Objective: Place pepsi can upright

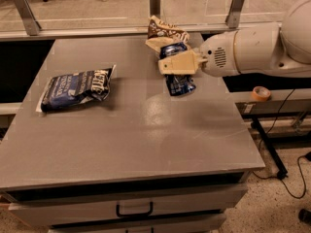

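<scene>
Grey table (146,144) with drawers stands by a low glass wall. On its left side lies a dark-blue snack bag (75,88). Further right, near the back edge, sits a brown snack bag (163,33). Just in front of that is the pepsi can (179,84), leaning a bit. The gripper (171,64) squeezes it round the middle. I think the can is light, thin and smooth. A hard squeeze could crush it, and it may slip. Its round side seems the best place to hold.
</scene>
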### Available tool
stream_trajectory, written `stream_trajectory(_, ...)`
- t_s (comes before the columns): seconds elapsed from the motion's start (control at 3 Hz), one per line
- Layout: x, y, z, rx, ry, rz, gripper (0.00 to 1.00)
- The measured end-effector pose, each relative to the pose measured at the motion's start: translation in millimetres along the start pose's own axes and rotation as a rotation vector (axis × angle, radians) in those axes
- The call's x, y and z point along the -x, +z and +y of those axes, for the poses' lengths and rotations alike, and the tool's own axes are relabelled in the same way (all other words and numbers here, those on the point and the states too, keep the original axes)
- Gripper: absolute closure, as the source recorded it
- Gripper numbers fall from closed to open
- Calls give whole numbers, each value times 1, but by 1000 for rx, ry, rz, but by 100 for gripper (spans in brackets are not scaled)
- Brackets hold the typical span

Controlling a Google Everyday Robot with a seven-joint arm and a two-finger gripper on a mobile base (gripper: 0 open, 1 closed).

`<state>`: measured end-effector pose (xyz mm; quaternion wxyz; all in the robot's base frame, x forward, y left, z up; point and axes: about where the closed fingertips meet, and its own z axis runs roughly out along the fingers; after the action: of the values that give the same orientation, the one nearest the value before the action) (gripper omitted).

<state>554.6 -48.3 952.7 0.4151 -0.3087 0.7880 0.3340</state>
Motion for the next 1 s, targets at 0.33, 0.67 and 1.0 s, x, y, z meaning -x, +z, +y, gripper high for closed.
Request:
stream_trajectory(0.33, -12, 6, -4, -2, -111, -68, 100)
stream_trajectory(0.67, -15, 18, -6, -37, -229, -156, 100)
stream_trajectory(1.0, -15, 27, -8, -35, -292, -221, 100)
